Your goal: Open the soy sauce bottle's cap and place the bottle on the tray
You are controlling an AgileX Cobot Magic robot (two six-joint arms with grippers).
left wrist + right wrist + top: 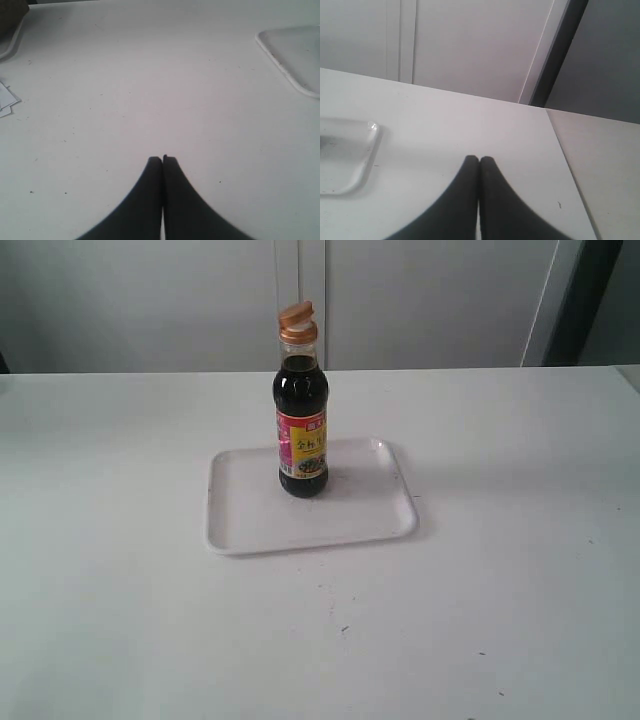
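The left tool (pixel 162 159) is clenched on nothing, tips touching, over bare counter (pixel 150 90). The right tool (pixel 479 159) is clenched and empty too. A corner of the tray (pixel 250 525) lies ahead of each tool, well apart. The bottle (pixel 301 430) stands upright on the tray, clear of both tools, its cap (pixel 296 320) flipped up and tilted.
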